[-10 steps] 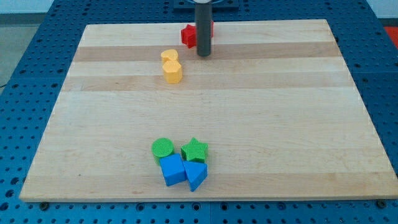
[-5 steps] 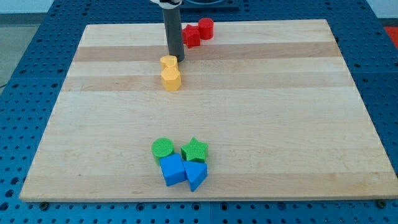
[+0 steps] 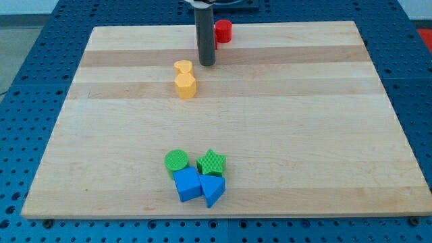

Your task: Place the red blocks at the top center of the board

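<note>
One red cylinder (image 3: 223,30) is showing at the board's (image 3: 304,101) top center, just right of the rod; my tip (image 3: 206,64) is resting free, touching nothing, near the yellow blocks (image 3: 184,79).

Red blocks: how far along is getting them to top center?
Looks done: the red cylinder sits at the board's top edge near centre. In hand: my tip rests just below and left of it, right of the yellow blocks. Left: a second red block is only partly visible; the rod hides the rest, so I can't confirm it's placed.
</note>
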